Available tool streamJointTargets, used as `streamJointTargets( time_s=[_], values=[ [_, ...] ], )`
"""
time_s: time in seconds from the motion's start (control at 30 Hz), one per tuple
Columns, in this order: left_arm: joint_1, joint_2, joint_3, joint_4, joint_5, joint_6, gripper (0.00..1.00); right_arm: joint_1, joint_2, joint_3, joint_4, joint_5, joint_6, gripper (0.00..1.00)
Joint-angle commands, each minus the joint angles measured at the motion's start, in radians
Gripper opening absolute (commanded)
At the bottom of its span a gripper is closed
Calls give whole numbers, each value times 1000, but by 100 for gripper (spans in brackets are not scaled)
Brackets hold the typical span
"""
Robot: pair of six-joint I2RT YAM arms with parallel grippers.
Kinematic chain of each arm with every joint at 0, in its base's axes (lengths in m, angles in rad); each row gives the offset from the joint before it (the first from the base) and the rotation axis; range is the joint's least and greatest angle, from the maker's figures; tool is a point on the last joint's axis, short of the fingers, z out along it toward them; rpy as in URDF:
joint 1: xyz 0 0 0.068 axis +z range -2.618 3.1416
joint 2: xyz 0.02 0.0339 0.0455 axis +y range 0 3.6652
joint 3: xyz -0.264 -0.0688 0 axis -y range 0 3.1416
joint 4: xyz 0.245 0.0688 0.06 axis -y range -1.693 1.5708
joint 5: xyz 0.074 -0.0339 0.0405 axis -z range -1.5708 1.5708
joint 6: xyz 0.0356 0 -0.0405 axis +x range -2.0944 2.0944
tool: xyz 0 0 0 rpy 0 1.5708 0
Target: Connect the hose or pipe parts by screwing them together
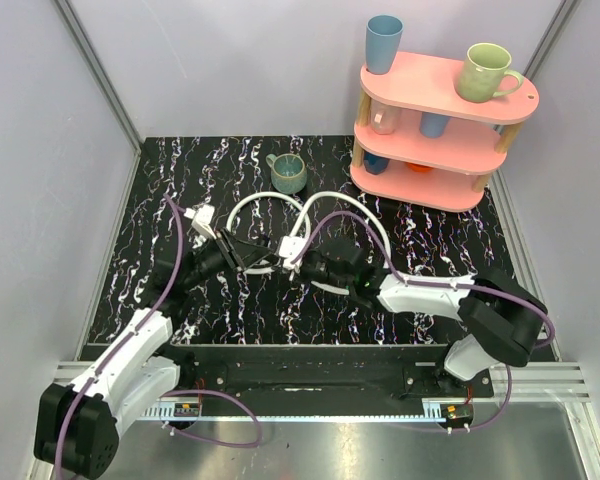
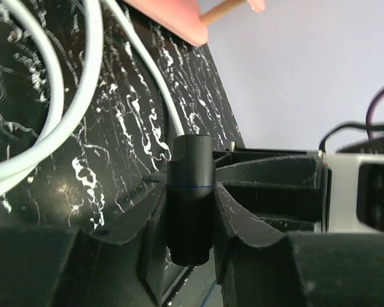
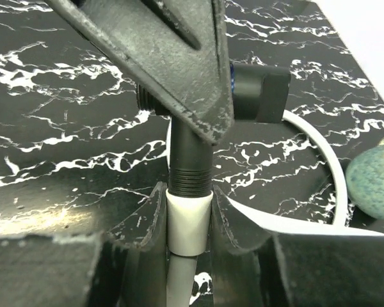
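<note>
- While the two hose ends (image 1: 280, 256) meet over the table's (image 1: 180, 170) middle, threads (image 3: 190, 180) show bare; screwing looks unfinished.
- Left gripper (image 2: 191, 224) clamps the black fitting (image 2: 192, 169).
- Right gripper (image 3: 189, 220) clamps the white collar (image 3: 189, 230).

The top external camera sits above and behind the arm bases (image 1: 80, 425), well back, looking down over the whole worktop (image 1: 430, 240) to the pink shelf (image 1: 445, 130); the left wrist camera rides low and very close behind the left gripper (image 2: 191, 214), facing across the worktop toward that shelf's edge; the right wrist camera rides equally close behind the right gripper (image 3: 189, 220), facing toward the green mug (image 3: 374, 182); all three share the worktop's middle and the white hoses (image 1: 270, 205); the black bar (image 3: 160, 57) overhead in the right wrist view is probably the left gripper.
</note>
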Motion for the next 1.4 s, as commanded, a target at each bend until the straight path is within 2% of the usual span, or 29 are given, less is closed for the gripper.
streamJointTargets(
  time_s=[0.0, 0.07, 0.13, 0.23, 0.4, 0.47, 0.53, 0.57, 0.6, 0.67, 0.7, 0.77, 0.9, 1.07, 1.13, 1.27, 1.37],
  values=[
    [-66, 18, -32, 222, 229, 117, 0, -37, -76, 44, 47, -301, 70, 0],
    [-78, 24, -55, 312, 252, 112, 0, -66, -83, 44, 44, -350, 111, 0],
    [-90, 31, -64, 392, 315, 126, 0, -116, -79, 41, 84, -483, 202, 0],
    [-100, 35, -54, 336, 341, 212, 0, -146, -63, 28, 153, -588, 293, 0],
    [-100, 41, -21, 241, 375, 328, 0, -179, -43, 63, 106, -727, 355, 0],
    [-100, 29, -5, 207, 374, 371, 0, -187, -34, 70, 110, -731, 378, 0],
    [-101, 26, 14, 110, 355, 445, 0, -189, -36, 62, 124, -696, 393, 1],
    [-101, 31, 52, 55, 331, 470, 0, -189, -36, 61, 125, -662, 399, 10],
    [-100, 40, 75, -52, 268, 502, 0, -189, -36, 58, 118, -607, 418, 34],
    [-101, 46, 115, -92, 210, 478, 0, -187, -53, 57, 80, -570, 407, 43],
    [-101, 43, 120, -97, 144, 420, 0, -189, -65, 50, 48, -542, 393, 58],
    [-100, 25, 130, -89, 41, 349, 0, -187, -102, 12, 40, -475, 381, 69],
    [-101, -14, 152, -177, -166, 124, 0, -187, -164, -30, -3, -384, 317, 74],
    [-100, -69, 190, -309, -365, -45, 0, -149, -181, -5, -111, -282, 240, 77],
    [-100, -72, 215, -365, -386, -111, 0, -106, -194, -13, -91, -225, 189, 77],
    [-100, -83, 242, -444, -430, -240, 0, 49, -155, 10, -65, 49, 68, 77],
    [-100, -98, 262, -497, -461, -280, 0, 90, -113, -1, 16, 157, 15, 77]
  ],
)
